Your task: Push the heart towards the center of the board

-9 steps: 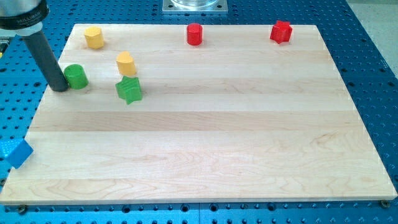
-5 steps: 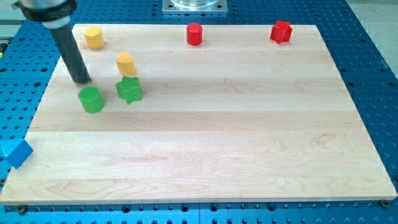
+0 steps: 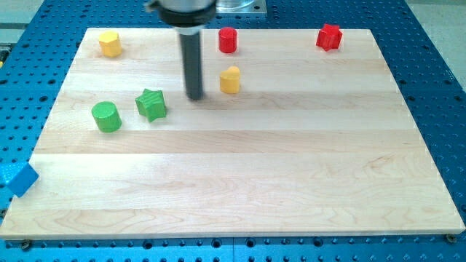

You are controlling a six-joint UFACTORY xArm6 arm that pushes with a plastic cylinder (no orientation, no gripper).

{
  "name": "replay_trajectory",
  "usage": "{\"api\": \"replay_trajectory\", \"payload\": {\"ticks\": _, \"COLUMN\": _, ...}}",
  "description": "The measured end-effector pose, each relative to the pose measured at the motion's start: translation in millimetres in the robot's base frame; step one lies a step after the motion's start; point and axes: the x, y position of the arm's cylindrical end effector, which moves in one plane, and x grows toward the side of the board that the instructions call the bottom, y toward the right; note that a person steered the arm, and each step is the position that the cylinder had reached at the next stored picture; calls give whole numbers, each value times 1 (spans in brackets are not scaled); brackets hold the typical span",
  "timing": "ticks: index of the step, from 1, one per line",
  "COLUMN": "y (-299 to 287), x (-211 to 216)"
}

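Note:
The yellow heart block (image 3: 230,80) lies on the wooden board (image 3: 240,167), above the board's middle and a little left of it. My tip (image 3: 195,96) stands on the board just left of the heart, with a small gap between them. The dark rod rises from the tip toward the view's top.
A green star (image 3: 151,104) and a green cylinder (image 3: 106,116) lie at the left. A yellow hexagon block (image 3: 110,44) is at the top left. A red cylinder (image 3: 228,40) and a red block (image 3: 329,36) lie along the top edge. A blue block (image 3: 22,180) lies on the board's edge at the lower left.
The green cylinder was pushed down and right, then left there. My tip swept right from the left edge. The yellow heart moved right, from above the green star to near the top middle.

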Motion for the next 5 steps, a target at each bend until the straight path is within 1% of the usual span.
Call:
{"api": "replay_trajectory", "payload": {"ticks": 1, "y": -14, "x": -12}}
{"api": "replay_trajectory", "payload": {"ticks": 4, "y": -6, "x": -50}}
{"api": "replay_trajectory", "payload": {"ticks": 5, "y": -6, "x": -52}}
